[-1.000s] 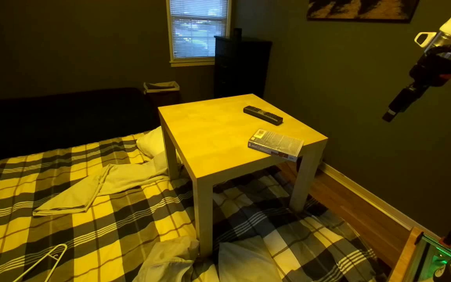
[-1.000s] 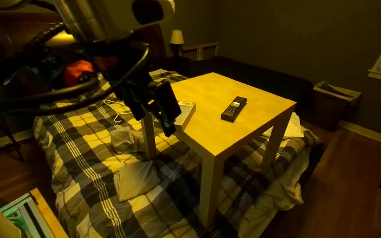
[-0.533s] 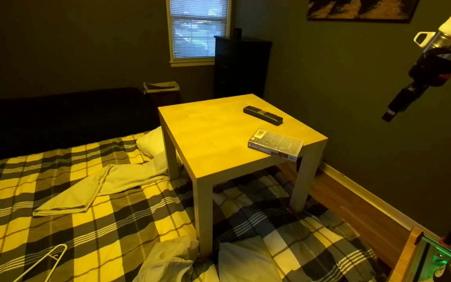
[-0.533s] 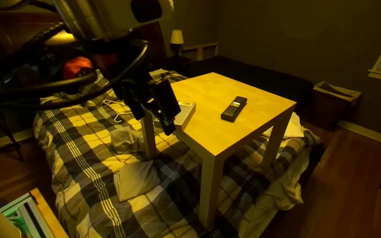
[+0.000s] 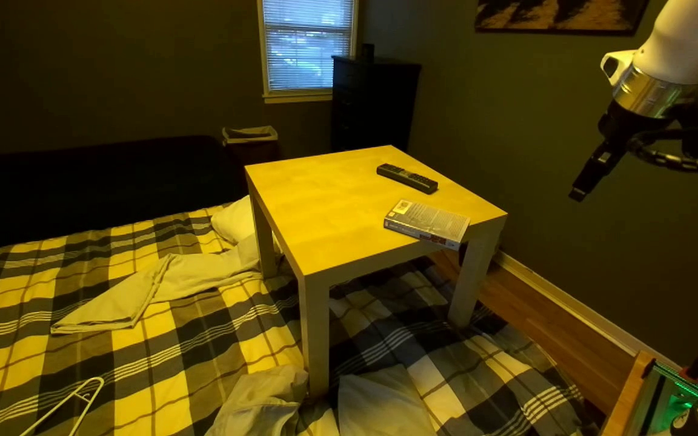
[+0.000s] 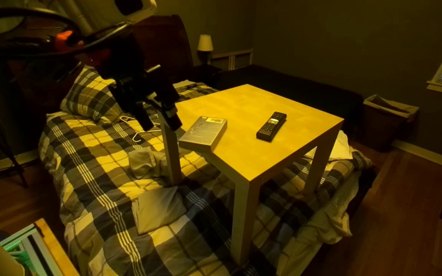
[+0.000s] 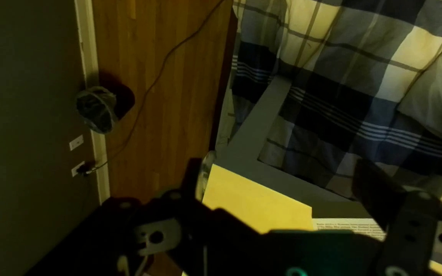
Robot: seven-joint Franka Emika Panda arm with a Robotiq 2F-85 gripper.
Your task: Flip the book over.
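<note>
Grey book point(image 6: 202, 131): flat on table point(image 6: 244, 111), jutting past its edge, text face up.
Gripper point(image 6: 160, 124): spread wide, holding nothing, apart from it.
Flip: likely not begun; grasping, turning, releasing remain.

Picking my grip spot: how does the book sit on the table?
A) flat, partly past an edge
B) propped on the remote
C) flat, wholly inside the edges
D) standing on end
A: in both exterior views the book lies flat, part of it jutting beyond the table.
</note>
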